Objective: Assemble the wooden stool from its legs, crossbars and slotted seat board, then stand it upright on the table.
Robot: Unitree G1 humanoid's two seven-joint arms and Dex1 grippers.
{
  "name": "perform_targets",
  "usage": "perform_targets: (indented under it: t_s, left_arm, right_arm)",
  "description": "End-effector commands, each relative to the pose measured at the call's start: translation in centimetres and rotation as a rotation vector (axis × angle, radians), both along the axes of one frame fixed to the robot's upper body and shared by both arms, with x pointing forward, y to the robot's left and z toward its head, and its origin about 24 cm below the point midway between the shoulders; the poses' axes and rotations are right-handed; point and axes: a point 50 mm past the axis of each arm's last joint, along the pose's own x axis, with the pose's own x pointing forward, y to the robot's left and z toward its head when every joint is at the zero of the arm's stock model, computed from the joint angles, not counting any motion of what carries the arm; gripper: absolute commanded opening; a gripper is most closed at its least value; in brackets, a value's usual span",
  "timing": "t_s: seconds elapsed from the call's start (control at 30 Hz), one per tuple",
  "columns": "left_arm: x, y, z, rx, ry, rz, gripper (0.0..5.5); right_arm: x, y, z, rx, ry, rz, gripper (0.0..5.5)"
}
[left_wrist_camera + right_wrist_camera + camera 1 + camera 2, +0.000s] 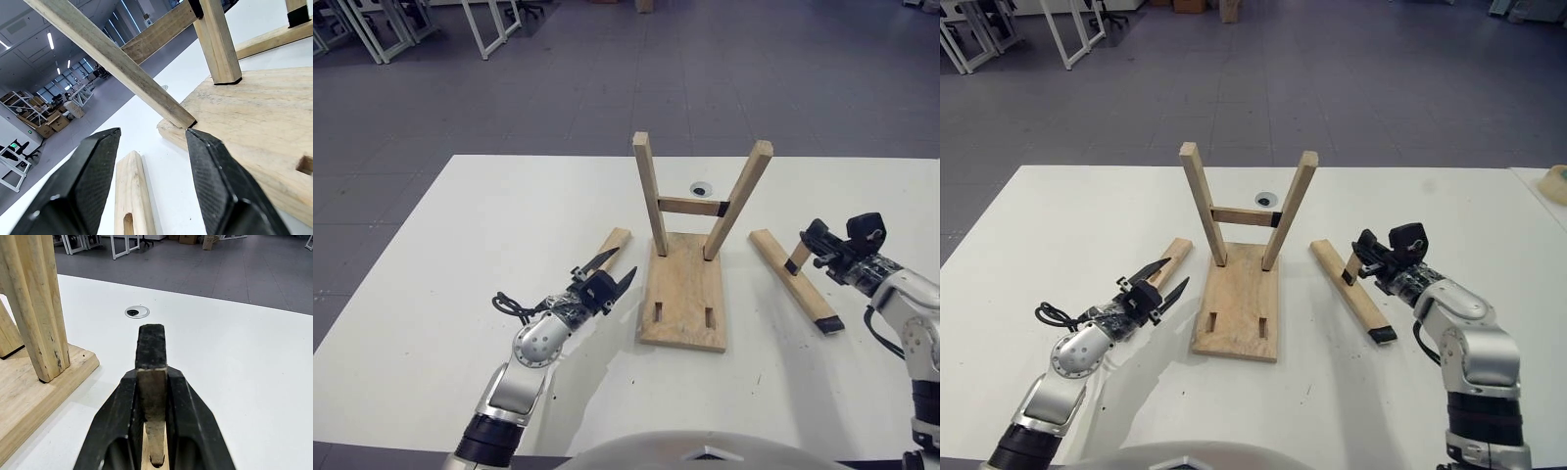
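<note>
The slotted seat board (682, 294) lies flat mid-table. Two legs (649, 191) stand in its far slots, joined by a crossbar (689, 206). Its two near slots are bare. A loose leg (613, 245) lies left of the board; my left gripper (605, 270) is open at its near end, fingers (220, 181) well above that leg (129, 196). Right of the board lies another leg (795, 280) with a short black-tipped crossbar (799, 257) rising from it. My right gripper (813, 242) is shut on that crossbar (150, 382).
A round cable grommet (701, 187) is set in the white table (489, 245) behind the standing legs. Bare tabletop stretches to the left and along the near edge. Beyond the far edge is grey floor with white desk frames (489, 24).
</note>
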Motion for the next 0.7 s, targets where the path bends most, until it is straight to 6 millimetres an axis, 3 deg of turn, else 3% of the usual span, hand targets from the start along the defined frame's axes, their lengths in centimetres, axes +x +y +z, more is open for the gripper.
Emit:
perform_targets:
  t_s: [0.03, 0.23, 0.4, 0.7]
  left_arm:
    - [-0.1, 0.0, -0.3, 0.005, 0.009, 0.026, 2.46]
    - [0.0, -0.1, -0.3, 0.004, 0.003, 0.041, 2.46]
    - [0.3, 0.1, -0.2, 0.012, -0.003, 0.032, 2.46]
    - [0.2, -0.1, -0.5, 0.01, -0.001, 0.031, 2.46]
  right_arm:
    - [0.2, -0.3, -0.8, -0.026, 0.106, -0.029, 0.41]
    - [1.1, -0.4, -1.3, 0.006, 0.101, -0.048, 0.41]
    - [0.7, -0.6, -1.7, 0.041, 0.064, -0.077, 0.41]
    - [1.3, -0.9, -0.6, 0.066, 0.03, -0.09, 0.41]
